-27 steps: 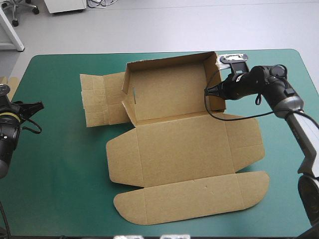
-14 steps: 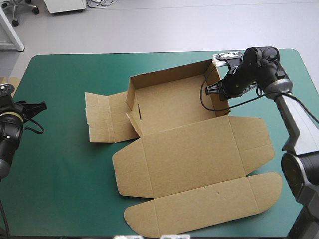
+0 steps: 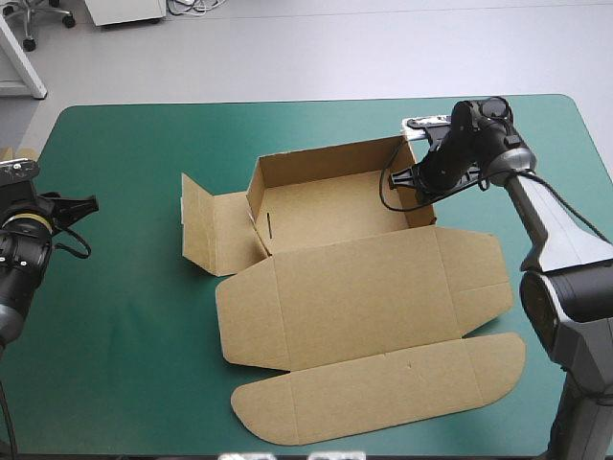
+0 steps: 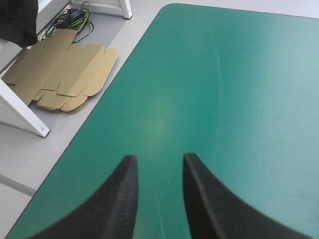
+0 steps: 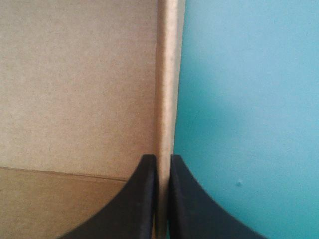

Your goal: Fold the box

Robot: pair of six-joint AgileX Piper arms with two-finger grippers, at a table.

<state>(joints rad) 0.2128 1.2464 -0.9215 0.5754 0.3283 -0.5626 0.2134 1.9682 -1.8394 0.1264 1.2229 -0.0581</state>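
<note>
Right gripper (image 5: 160, 159) on wall of one box (image 3: 364, 287)

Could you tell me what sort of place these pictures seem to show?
Most likely a robotics lab bench for packing trials: a teal-green table with one half-folded brown box, the right gripper shut on its wall, and a stack of flat spare board on the floor beside the table.

I see pale grey floor (image 3: 316, 48) round teal-green table (image 3: 124, 287); white cabinet (image 3: 124, 10) beyond far edge; spare brown board (image 4: 60, 74) on floor.
</note>
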